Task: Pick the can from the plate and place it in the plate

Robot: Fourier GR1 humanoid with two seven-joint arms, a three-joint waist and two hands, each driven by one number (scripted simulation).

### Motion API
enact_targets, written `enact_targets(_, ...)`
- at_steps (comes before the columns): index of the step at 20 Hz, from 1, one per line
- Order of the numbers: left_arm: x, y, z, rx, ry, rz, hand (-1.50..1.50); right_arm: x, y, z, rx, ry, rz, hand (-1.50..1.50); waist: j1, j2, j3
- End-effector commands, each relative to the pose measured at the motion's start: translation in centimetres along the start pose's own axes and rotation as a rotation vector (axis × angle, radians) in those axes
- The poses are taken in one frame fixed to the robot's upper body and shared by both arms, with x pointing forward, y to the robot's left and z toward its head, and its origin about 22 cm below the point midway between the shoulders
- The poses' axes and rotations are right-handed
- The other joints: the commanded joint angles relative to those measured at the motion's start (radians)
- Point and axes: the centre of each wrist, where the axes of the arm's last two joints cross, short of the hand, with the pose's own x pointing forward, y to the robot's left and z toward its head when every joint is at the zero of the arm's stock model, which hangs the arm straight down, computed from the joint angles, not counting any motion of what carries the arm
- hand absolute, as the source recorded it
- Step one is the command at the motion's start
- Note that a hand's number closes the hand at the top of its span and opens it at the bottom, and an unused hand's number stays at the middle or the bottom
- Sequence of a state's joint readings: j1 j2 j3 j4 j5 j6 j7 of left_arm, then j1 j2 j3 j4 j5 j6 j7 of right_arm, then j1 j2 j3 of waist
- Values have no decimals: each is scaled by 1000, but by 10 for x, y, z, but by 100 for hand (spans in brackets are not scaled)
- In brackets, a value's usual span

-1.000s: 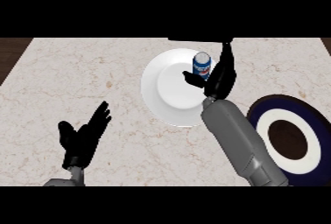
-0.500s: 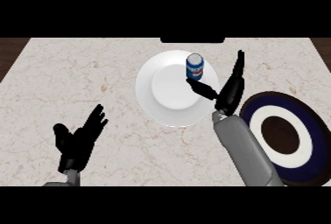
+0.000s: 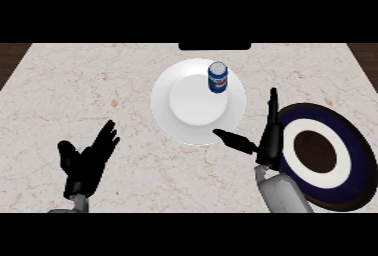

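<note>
The can [image 3: 218,78] stands upright at the far right of the white plate [image 3: 177,120] on the table [image 3: 88,85]. The right hand [image 3: 262,142], fingers spread and empty, sits between it and the dark-rimmed plate [image 3: 347,150]. The left hand [image 3: 87,161] rests open, near left. Likely light, rigid, smooth and tippy; best grasped around its sides, mid-height.

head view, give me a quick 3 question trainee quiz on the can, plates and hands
1. True or false: the can stands on the white plate.
2. Which plate lies nearer the right hand: A the white plate, B the dark blue plate?
3. Fill in: the left hand is ____, holding nothing.

Key
1. True; it stands upright near the far rim.
2. B; the right hand shows at its left rim.
3. Open; it rests at the lower left of the counter.
</note>
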State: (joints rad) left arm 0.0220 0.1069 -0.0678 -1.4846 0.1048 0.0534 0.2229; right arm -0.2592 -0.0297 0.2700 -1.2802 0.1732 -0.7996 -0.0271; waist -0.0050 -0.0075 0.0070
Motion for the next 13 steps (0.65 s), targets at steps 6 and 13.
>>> enact_targets(6, -14, -23, -13, 10, 54, 2, 0, 3, -36, 66, 58, 18, 88, -150, -5, 6, -8)
enact_targets(13, -17, 9, -7, 10, 49, 7, 0, -4, -46, 90, 70, 32, 113, -150, 1, 7, -7)
